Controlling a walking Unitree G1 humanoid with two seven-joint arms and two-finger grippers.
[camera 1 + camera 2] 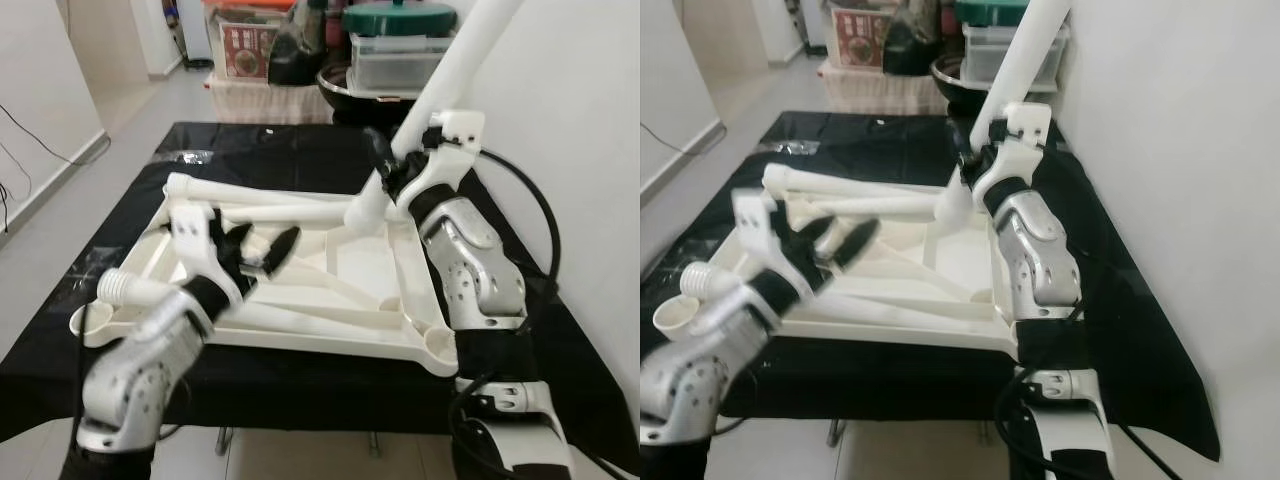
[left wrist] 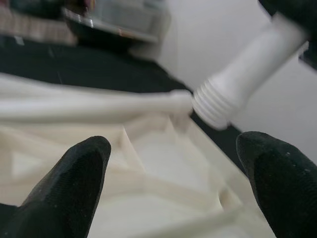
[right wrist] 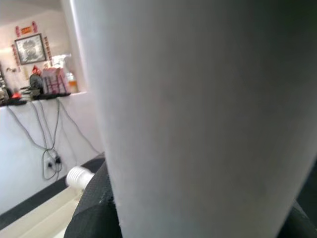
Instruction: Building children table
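Left eye view shows my right gripper [image 1: 392, 168] clamped round a white table leg [image 1: 452, 70] that tilts up and away from it, its lower end hanging in the air above the upturned white tabletop [image 1: 420, 300] lying on the black-draped counter [image 1: 300, 150]. My left gripper [image 1: 262, 250] hangs over the tabletop's middle with its jaws spread and nothing between them.

To seat this leg well I judge I should bring it upright over the corner socket before turning, so the thread [image 2: 218, 101] catches straight, and steady the tabletop with the free jaws.

The thread has not entered the socket; the left wrist view shows it free. Another threaded leg [image 1: 125, 288] lies beside my left arm. My right wrist view is mostly blank white leg, and the left arm is blurred.
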